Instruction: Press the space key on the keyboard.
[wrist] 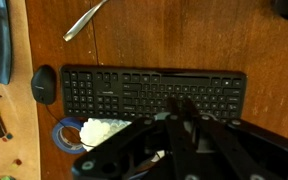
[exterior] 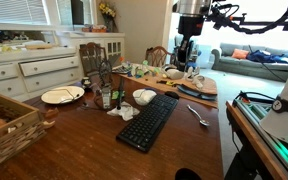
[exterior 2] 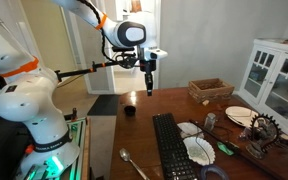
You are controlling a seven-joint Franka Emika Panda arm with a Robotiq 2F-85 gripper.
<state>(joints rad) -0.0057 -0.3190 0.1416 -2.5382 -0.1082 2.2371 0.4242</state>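
A black keyboard (exterior: 149, 122) lies lengthwise on the brown wooden table; it shows in both exterior views (exterior 2: 171, 150) and across the middle of the wrist view (wrist: 154, 93). Its space key is the long key along the top edge in the wrist view, near the middle. My gripper (exterior 2: 149, 82) hangs high above the table, well clear of the keyboard, also visible at the top of an exterior view (exterior: 187, 55). In the wrist view its two fingers (wrist: 179, 108) lie close together and hold nothing, with their tips over the keyboard's near edge.
A metal spoon (exterior: 198, 115) lies beside the keyboard (wrist: 84, 20). A black mouse (wrist: 44, 85) sits at one end. A white bowl (exterior: 144, 96), crumpled cloth, plate (exterior: 62, 95), wicker basket (exterior: 4, 125), table runner (exterior: 189, 87) and small black cup (exterior 2: 130, 110) crowd the table.
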